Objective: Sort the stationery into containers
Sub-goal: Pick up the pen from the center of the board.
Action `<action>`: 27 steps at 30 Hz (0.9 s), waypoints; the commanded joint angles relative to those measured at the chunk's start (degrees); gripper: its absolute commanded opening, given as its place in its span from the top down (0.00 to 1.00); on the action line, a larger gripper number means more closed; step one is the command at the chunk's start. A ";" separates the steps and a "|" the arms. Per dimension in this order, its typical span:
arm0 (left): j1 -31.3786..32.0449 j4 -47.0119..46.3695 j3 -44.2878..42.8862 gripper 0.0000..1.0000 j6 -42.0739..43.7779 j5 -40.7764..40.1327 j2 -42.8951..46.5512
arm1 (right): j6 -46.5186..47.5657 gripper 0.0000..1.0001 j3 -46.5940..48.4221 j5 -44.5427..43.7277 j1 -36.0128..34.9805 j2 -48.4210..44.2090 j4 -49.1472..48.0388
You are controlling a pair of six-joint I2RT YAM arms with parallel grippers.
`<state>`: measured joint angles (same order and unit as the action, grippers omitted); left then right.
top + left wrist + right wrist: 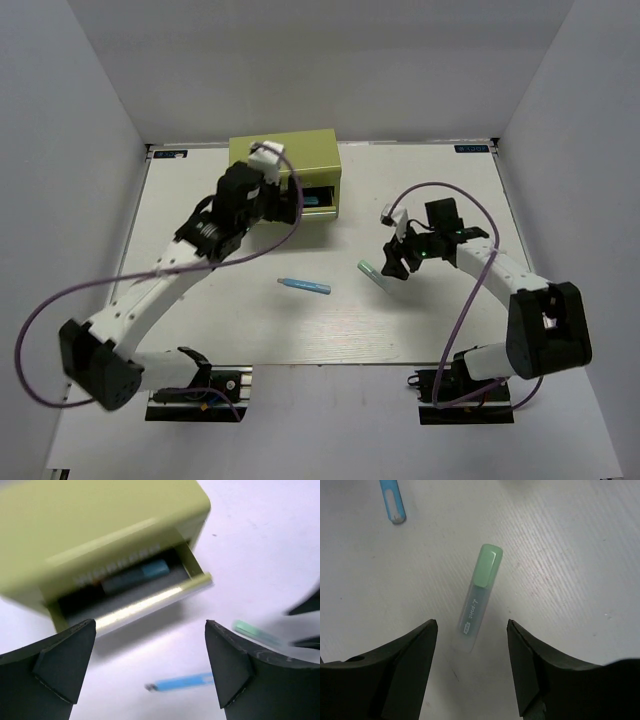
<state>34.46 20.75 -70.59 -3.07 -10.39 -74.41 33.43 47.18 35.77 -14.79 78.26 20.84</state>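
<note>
We've got the green marker pen here: mint-green cap on a see-through greyish barrel with white lettering. It's lying flat on the white table, right of centre. In the top view its long axis runs diagonally, cap aimed far-left toward the olive-green boxy metal tool chest. The right gripper hovers at the barrel end, fingers spread, not touching it. The left gripper is spread wide too, holding nothing, facing the chest's pulled-out drawer, where a light blue marker lies. The thin bright-blue pen lies mid-table, roughly left-right.
</note>
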 commanded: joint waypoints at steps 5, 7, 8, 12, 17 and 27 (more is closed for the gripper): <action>-0.18 4.74 23.26 0.00 -38.80 -1.89 21.37 | -3.54 0.32 3.36 -10.08 -5.50 8.31 -3.78; -0.18 5.95 26.98 0.00 -44.10 -5.23 25.79 | -5.55 0.32 3.10 -12.46 -7.09 9.80 -4.84; -0.18 5.97 28.73 0.00 -48.22 -5.86 27.72 | -6.00 0.32 3.01 -14.74 -7.53 10.24 -5.28; -0.18 7.01 36.04 0.00 -54.92 -7.10 34.59 | -8.73 0.31 3.01 -19.23 -10.25 12.97 -7.92; -0.18 10.44 38.33 0.00 -63.01 -9.47 35.22 | -10.92 0.35 2.39 -23.55 -12.46 14.90 -9.59; -0.18 6.32 42.73 0.00 -76.99 -5.25 30.73 | -8.05 0.85 0.02 -23.38 -13.95 12.72 -7.22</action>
<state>34.39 28.86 -29.04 -73.41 -16.86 -43.48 23.49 48.42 11.00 -28.27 92.33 11.86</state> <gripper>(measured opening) 0.996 0.232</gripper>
